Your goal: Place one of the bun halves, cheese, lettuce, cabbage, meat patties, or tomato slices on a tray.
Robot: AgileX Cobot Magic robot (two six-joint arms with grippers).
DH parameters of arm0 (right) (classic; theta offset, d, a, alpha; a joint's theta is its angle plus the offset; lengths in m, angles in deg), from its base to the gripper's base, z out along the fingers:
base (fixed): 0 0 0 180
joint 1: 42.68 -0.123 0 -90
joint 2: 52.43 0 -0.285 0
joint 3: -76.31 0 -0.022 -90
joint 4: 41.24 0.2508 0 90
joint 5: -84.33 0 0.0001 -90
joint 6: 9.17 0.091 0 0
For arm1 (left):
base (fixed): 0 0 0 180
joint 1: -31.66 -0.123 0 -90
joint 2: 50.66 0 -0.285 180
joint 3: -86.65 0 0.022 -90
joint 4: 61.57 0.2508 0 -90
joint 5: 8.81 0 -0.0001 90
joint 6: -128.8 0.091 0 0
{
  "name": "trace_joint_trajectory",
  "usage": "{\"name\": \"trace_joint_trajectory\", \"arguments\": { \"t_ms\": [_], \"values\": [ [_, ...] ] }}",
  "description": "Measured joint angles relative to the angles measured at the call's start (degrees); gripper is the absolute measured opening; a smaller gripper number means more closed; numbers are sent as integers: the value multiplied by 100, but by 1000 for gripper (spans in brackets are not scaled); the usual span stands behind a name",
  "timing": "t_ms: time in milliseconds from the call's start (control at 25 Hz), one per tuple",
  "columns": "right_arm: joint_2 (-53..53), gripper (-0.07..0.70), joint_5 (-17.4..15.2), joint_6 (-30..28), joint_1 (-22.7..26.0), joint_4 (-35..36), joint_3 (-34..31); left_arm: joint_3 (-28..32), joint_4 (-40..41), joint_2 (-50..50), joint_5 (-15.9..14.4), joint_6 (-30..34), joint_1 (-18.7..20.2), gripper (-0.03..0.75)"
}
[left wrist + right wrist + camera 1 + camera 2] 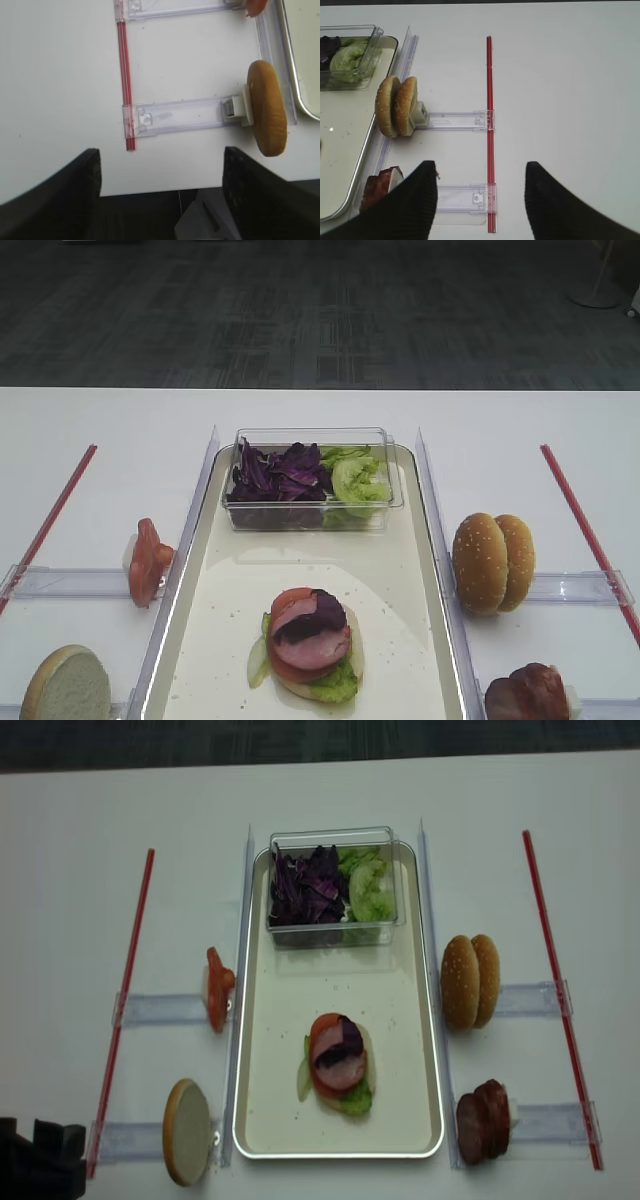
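Stack on the tray [262, 1120] so far: bun base, lettuce, tomato, meat slice, purple cabbage piece [345, 1040] on top, sitting in the tray's near half. Likely next piece is a top bun.

One candidate, the bun pair. The single bun half [186, 1131] stands on edge in a clear holder by the table's near left corner, just outside the tray's left rim, cut face toward the tray. The bun pair [470, 980] stands on edge off the tray's right rim, about mid-table.

Left claw [162, 175]: fingers spread wide, nothing between them, hanging over the near table edge. The single bun lies ahead and to its right in the wrist view, long axis running near-to-far along the tray rim.

Right claw [481, 195]: also wide open and empty, over the near right side; the bun pair is ahead and to its left.

The left arm looks nearer its bun.
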Motion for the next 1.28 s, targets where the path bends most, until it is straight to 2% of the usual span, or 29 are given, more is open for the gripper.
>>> {"name": "trace_joint_trajectory", "arguments": {
  "t_ms": [280,920,1280],
  "values": [
    [0,426,0,0,0,0,0,95,0,423,-104,0,0,472],
    [0,426,0,0,0,0,0,95,0,2057,-174,-19,0,472],
    [0,426,0,0,0,0,0,95,0,2446,-174,-19,0,472]
  ]
}}
